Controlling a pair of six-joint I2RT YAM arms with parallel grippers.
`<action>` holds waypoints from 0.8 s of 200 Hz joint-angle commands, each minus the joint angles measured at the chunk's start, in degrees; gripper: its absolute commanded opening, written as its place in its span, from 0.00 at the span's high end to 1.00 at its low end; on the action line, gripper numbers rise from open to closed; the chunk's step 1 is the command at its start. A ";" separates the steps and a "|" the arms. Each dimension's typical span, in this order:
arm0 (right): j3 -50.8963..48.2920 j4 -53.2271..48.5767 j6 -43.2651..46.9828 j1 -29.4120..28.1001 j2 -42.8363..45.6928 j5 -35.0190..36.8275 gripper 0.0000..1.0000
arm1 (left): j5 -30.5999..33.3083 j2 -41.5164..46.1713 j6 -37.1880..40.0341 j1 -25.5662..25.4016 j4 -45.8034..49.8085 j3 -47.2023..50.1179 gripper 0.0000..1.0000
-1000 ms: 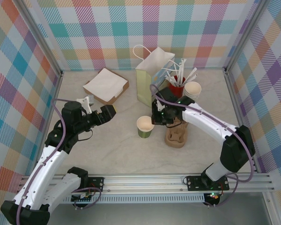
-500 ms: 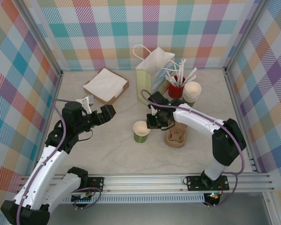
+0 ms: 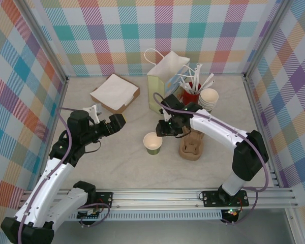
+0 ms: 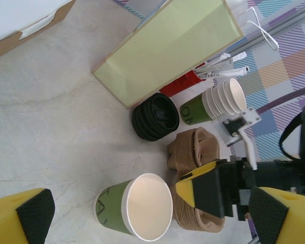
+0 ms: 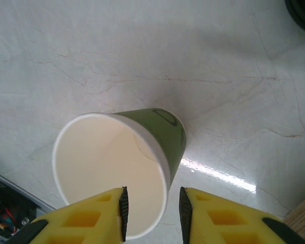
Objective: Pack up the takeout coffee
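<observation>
Takeout coffee: the olive-green paper cup (image 3: pixel 153 143) stands upright on the marble-look table (image 3: pixel 122 162), mouth up and cream-white inside showing. Its rim sits directly under the tips of the right gripper (image 3: pixel 163 133).

Right gripper: the jaws are slightly parted and straddle the cup wall. In the right wrist view one yellow finger (image 5: pixel 91 216) hangs over the mouth and the other is outside the wall. There is a sliver of space on each side of the rim – no clamp on the cup (image 5: pixel 117 168).

Left gripper: the left gripper (image 3: pixel 118 122) is poised above the table with jaws spread wide and nothing between them. It is aimed at the cup (image 4: pixel 137 207), which lies ahead of its fingers (image 4: pixel 20 218), well apart.

Cup carrier: the brown pulp carrier (image 3: pixel 191 146) sits just beside the right jaws, on the side away from the left arm. It is near the cup but apart from it.

Beyond the right jaws: a pale green paper bag (image 3: pixel 162 86), a red cup of wrapped straws (image 3: pixel 192 92), a stack of spare cups (image 3: pixel 209 97) and a stack of black lids (image 4: pixel 156 116).

Beyond the left jaws: an open brown box of white napkins (image 3: pixel 115 92).
</observation>
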State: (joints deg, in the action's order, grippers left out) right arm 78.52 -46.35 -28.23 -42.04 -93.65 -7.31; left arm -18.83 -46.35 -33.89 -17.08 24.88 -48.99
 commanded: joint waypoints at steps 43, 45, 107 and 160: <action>2.74 -3.21 7.72 12.16 1.22 7.02 0.65 | -1.21 -0.01 -0.48 0.65 -2.14 -0.41 0.00; 2.77 -3.15 7.94 12.56 0.93 7.28 0.65 | -1.28 -0.05 -0.48 0.65 -2.13 -0.40 0.00; 8.08 1.76 13.67 18.38 -7.74 10.21 0.65 | -0.88 0.21 -0.30 0.65 -1.29 -0.35 0.00; 13.34 1.87 14.62 18.80 -14.56 11.61 0.66 | -0.33 0.56 -0.14 0.65 -0.78 -0.32 0.00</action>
State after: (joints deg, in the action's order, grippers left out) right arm 89.01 -44.97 -15.33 -23.59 -106.21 3.18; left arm -19.00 -46.44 -33.89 -17.08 23.88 -48.99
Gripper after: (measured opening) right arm 0.342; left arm 0.999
